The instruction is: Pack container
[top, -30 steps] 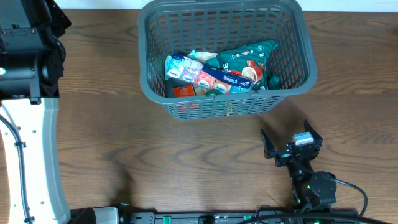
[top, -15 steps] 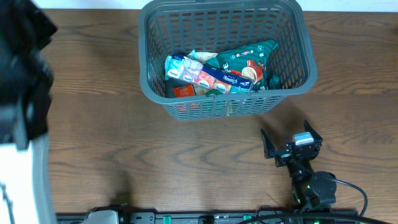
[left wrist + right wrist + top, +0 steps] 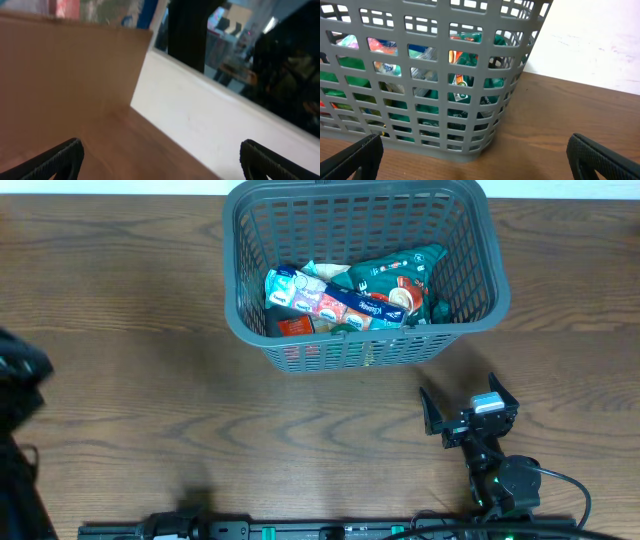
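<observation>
1. The container (image 3: 462, 270) is seen standing upright on the tabletop (image 3: 150, 380), at the middle of the far edge.
2. Inside it, a blue-and-white packet (image 3: 325, 300) is laid beside a teal pouch (image 3: 400, 275), and a red packet (image 3: 295, 326) is pressed against the near wall.
3. The right gripper (image 3: 460, 395) is found close to the near edge, right of the middle. It is well apart from the container and pointed toward it.
4. Its fingers (image 3: 428, 408) are spread wide, with nothing held between them.
5. From the right wrist, the container's lattice wall is seen straight ahead, and the packets are visible through the slots.
6. The left gripper (image 3: 160, 160) is shown in its own wrist view, which is blurred.
7. Its fingers (image 3: 60, 157) are held wide apart and empty over a brown surface beside a white wall (image 3: 210, 125).
</observation>
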